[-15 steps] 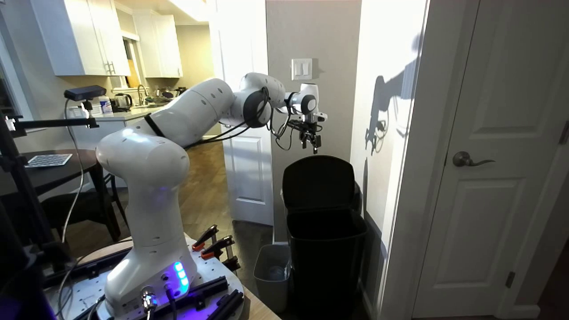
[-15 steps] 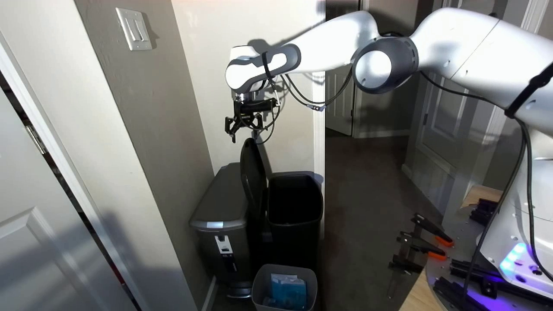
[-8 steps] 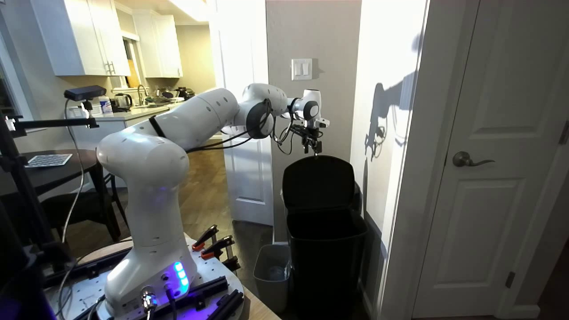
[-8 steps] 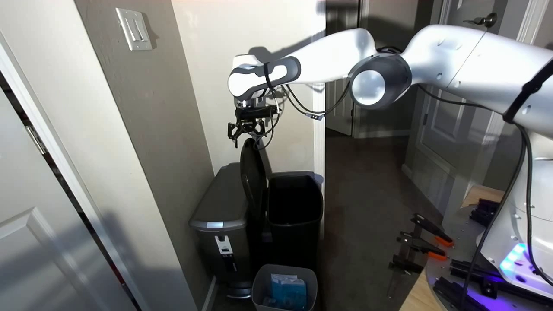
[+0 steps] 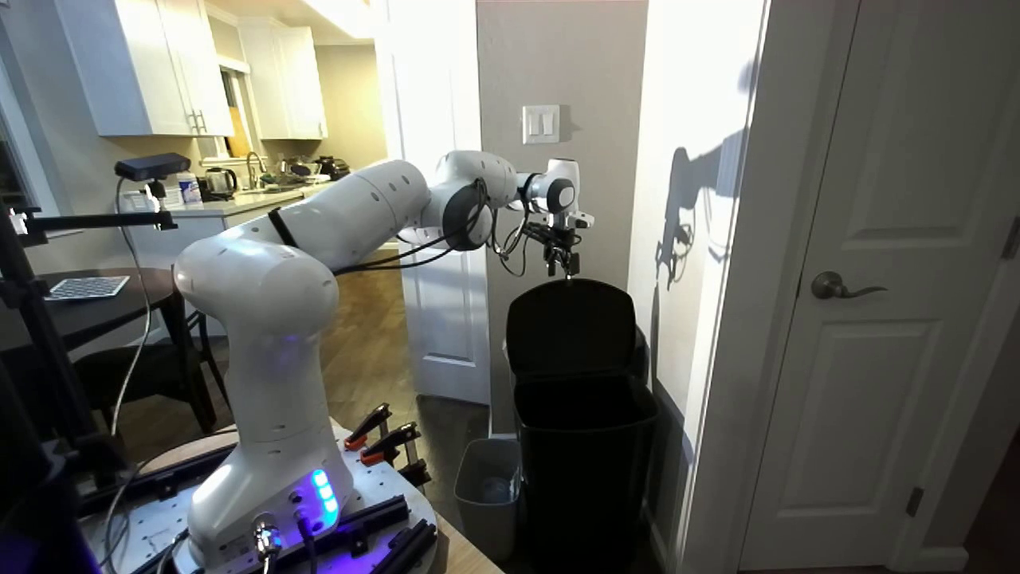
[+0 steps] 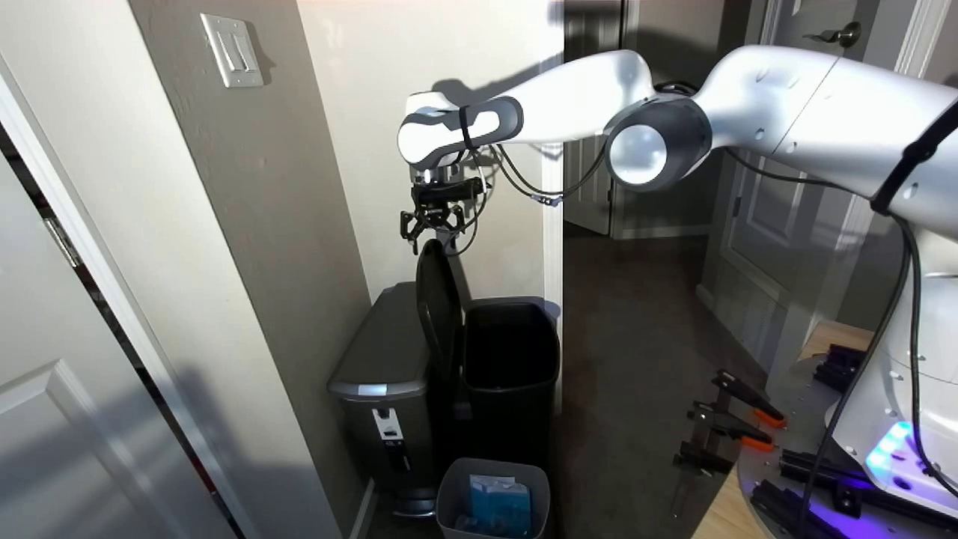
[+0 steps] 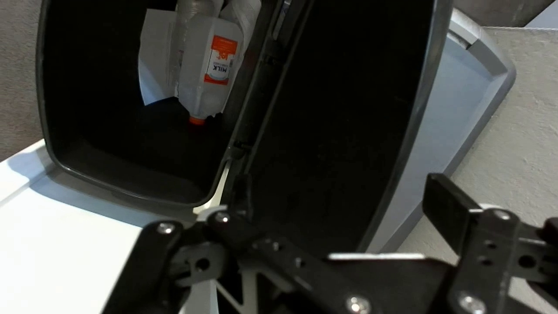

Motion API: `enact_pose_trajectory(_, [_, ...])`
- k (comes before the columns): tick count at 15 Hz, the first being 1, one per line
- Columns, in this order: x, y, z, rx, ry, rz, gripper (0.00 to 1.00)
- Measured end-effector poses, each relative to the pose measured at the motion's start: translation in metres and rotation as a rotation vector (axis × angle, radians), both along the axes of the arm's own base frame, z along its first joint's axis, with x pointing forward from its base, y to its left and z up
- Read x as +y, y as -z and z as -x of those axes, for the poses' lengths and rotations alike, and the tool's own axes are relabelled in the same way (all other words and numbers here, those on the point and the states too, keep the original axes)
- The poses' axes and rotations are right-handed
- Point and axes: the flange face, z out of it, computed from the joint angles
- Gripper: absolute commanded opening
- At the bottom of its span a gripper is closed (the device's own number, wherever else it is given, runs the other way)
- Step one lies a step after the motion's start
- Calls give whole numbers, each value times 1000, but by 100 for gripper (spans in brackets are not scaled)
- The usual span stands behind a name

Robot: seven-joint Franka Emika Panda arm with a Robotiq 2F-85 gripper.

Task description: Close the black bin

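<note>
The black bin (image 5: pixel 586 486) stands by the wall with its lid (image 5: pixel 570 328) raised. It also shows in an exterior view (image 6: pixel 516 419), with the lid (image 6: pixel 438 307) standing nearly upright. In the wrist view I look down on the bin's rim (image 7: pixel 117 194) and the inner face of the lid (image 7: pixel 340 109). My gripper (image 5: pixel 562 269) is open and empty, fingers pointing down, just above the lid's top edge. In an exterior view the gripper's (image 6: pixel 433 245) fingertips are either side of that edge. In the wrist view the lid's edge runs between the spread fingers (image 7: pixel 344 198). I cannot tell whether they touch it.
A grey lidded bin (image 6: pixel 382 344) stands right behind the raised lid, against the wall. A small grey wastebasket (image 5: pixel 488 498) stands beside the black bin. A milk jug (image 7: pixel 213 65) lies inside the black bin. Clamps (image 6: pixel 730 423) stick out from the robot's table.
My arm has come down, bringing the open gripper to the lid's top edge. In the last half second it shifted slightly to the right in both exterior views. The lid has not moved.
</note>
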Motion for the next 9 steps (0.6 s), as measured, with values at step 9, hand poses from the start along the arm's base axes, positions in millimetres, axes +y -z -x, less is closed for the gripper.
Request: enact_pose_trajectory(9, [2,17,7,67,5,9,100])
